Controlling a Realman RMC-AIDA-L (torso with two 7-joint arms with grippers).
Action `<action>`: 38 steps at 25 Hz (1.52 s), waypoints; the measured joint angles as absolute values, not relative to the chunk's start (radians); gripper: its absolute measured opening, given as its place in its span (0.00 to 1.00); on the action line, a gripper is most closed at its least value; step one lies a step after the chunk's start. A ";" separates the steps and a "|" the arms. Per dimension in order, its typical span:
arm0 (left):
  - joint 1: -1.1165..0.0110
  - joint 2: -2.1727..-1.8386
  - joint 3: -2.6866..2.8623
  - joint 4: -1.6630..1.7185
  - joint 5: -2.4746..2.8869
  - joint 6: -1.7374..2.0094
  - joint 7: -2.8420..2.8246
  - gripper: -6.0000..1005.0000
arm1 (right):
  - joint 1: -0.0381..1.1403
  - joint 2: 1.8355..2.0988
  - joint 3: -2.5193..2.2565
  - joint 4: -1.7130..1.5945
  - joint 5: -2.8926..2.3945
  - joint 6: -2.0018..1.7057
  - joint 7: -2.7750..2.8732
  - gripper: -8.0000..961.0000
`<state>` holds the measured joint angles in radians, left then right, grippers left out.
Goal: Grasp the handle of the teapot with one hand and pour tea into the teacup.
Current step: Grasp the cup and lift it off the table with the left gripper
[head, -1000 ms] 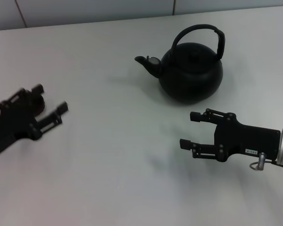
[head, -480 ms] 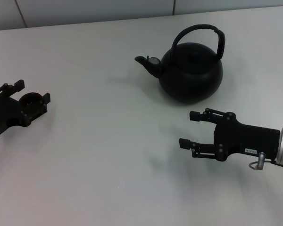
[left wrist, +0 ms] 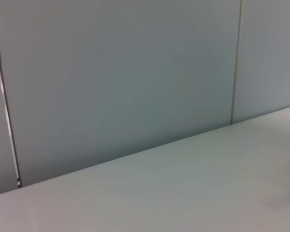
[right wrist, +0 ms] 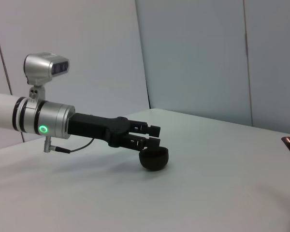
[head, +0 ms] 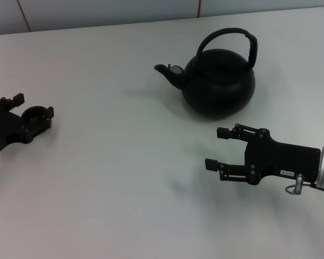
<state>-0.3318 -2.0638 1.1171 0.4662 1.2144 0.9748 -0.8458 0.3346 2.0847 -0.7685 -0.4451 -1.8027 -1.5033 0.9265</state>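
The matte-black teapot [head: 218,83] stands on the white table at the back right, its spout [head: 167,72] pointing left. Its arched handle [head: 251,49] rises over the top, thicker on the right side. The tiny dark teacup [head: 35,115] sits far left on the table. My left gripper [head: 32,106] is open, and the cup shows between its fingers. In the right wrist view the left gripper [right wrist: 153,135] hovers just over the cup [right wrist: 153,158]. I cannot tell if they touch. My right gripper [head: 215,148] is open and empty, in front of the teapot.
The white table [head: 124,172] stretches between the cup and the teapot. A pale tiled wall [head: 97,11] runs along the table's far edge. The left wrist view shows only the wall [left wrist: 111,72] and the table top [left wrist: 183,193].
My left gripper has drawn back to the left, and the teacup, before hidden behind it, now shows between its fingers. The right arm and the teapot have not moved.
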 joint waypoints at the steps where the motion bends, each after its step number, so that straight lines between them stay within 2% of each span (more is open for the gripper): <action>1: -0.334 -2.063 1.118 0.466 1.215 0.970 -0.853 0.78 | 0.334 2.085 -0.769 -0.445 -1.803 -1.503 0.927 0.87; 38: -0.347 -2.062 1.167 0.478 1.267 0.921 -0.889 0.78 | 0.337 2.083 -0.769 -0.448 -1.804 -1.500 0.928 0.87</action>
<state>-0.3467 -2.0620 1.1667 0.4784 1.2671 0.9205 -0.8885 0.3372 2.0831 -0.7685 -0.4483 -1.8040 -1.5003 0.9285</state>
